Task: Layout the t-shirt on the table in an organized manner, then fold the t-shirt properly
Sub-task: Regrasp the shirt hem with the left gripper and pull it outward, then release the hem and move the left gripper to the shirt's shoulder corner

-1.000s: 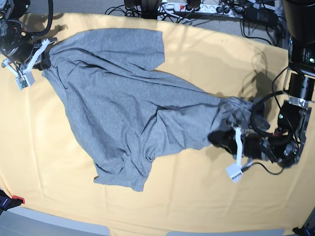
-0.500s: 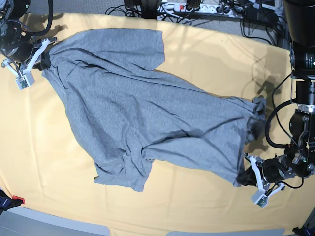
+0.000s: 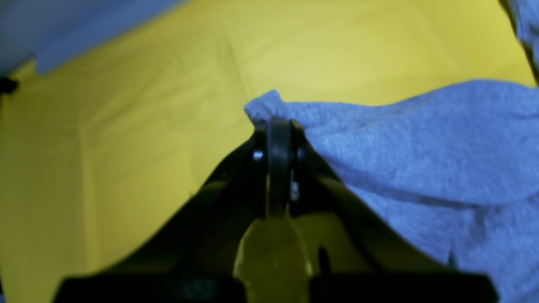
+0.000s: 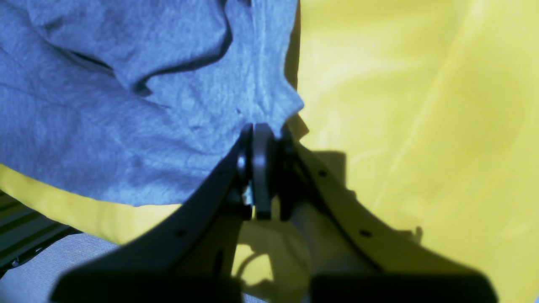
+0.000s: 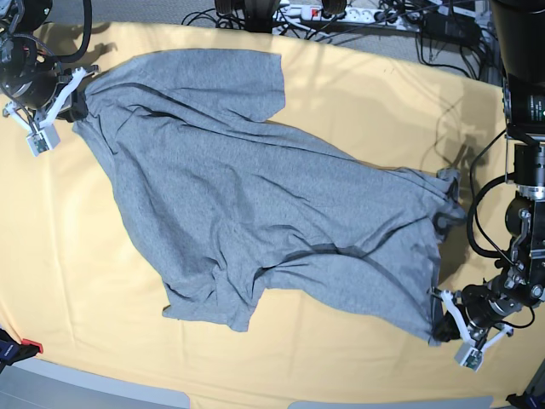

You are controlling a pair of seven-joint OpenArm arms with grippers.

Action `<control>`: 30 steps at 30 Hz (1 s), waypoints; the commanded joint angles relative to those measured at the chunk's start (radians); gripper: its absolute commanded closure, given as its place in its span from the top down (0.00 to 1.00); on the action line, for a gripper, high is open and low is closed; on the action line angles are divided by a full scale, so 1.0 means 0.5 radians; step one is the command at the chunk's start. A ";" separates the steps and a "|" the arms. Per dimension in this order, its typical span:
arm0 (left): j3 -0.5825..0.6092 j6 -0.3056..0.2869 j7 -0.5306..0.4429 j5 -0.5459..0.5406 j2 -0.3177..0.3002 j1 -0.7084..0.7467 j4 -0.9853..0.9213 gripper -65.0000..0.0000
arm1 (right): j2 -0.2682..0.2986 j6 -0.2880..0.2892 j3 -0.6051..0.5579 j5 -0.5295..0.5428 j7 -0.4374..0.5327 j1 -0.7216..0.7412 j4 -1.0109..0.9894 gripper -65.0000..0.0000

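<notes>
The heather-grey t-shirt [image 5: 247, 187] lies plain side up, stretched diagonally over the pale yellow-orange table [image 5: 358, 94], with folds near its lower middle. My left gripper [image 5: 443, 328] is at the front right, shut on a corner of the shirt's edge; in the left wrist view the jaws [image 3: 278, 126] pinch a point of grey cloth [image 3: 400, 139]. At the far left my right gripper [image 5: 75, 102] is shut on the opposite corner. The right wrist view shows its jaws [image 4: 261, 134] clamped on the grey fabric [image 4: 126, 105] near the table's edge. No lettering shows.
Cables and a power strip [image 5: 341, 13] run along the table's far edge. A dark loop of cable [image 5: 477, 230] hangs by the left arm at the right. A small red item [image 5: 30, 347] sits at the front left corner.
My left gripper has pulled its shirt corner toward the front right, spreading the bunched right part into a wider, flatter sheet. The right gripper has stayed in place.
</notes>
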 commanded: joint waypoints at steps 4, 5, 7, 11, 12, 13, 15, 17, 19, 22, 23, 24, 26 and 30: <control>-0.020 0.333 -0.086 0.186 -0.009 -0.069 0.024 0.00 | 0.029 0.006 0.018 0.014 0.030 0.005 0.036 0.00; -0.020 0.413 -0.098 0.242 -0.011 -0.069 0.024 0.00 | 0.030 0.006 0.018 0.014 0.029 0.005 0.036 0.00; -0.020 0.549 -0.134 0.365 -0.013 -0.069 0.024 0.00 | 0.030 0.006 0.018 0.014 0.030 0.006 0.036 0.00; -0.021 0.720 -0.188 0.466 -0.018 -0.069 0.024 0.00 | 0.029 0.006 0.018 0.014 0.030 0.005 0.036 0.00; -0.021 0.733 -0.200 0.463 -0.017 -0.069 0.024 0.00 | 0.029 0.006 0.018 0.014 0.030 0.005 0.036 0.00; -0.021 0.740 -0.229 0.447 -0.016 -0.069 0.024 0.00 | 0.029 0.007 0.018 0.014 0.030 0.005 0.036 0.00; -0.021 0.740 -0.258 0.378 -0.016 -0.071 0.024 0.07 | 0.029 0.008 0.018 0.014 0.030 0.005 0.036 0.00; -0.021 0.740 -0.234 0.290 -0.017 -0.076 0.024 0.38 | 0.029 0.025 0.018 0.015 0.031 0.005 0.036 0.00; -0.021 0.739 -0.103 0.231 -0.017 -0.095 0.025 0.67 | 0.030 0.058 0.018 0.015 0.031 0.005 0.036 0.00; -0.021 0.740 0.189 0.225 -0.024 -0.168 0.025 0.73 | 0.030 0.067 0.018 0.016 0.048 0.006 0.036 0.00; -0.021 0.739 0.270 0.225 -0.037 -0.197 0.025 0.73 | 0.030 0.067 0.018 0.016 0.063 0.005 0.036 0.00; -0.021 0.739 0.344 0.223 -0.052 -0.225 0.025 0.73 | 0.030 0.067 0.018 0.016 0.074 0.006 0.036 0.00; -0.021 0.728 0.503 0.161 -0.098 -0.269 0.027 0.73 | 0.030 0.067 0.018 0.021 0.091 0.007 0.036 0.00; -0.021 0.506 0.741 -0.150 -0.220 -0.274 0.029 0.73 | 0.030 0.068 0.018 0.021 0.092 0.007 0.036 0.00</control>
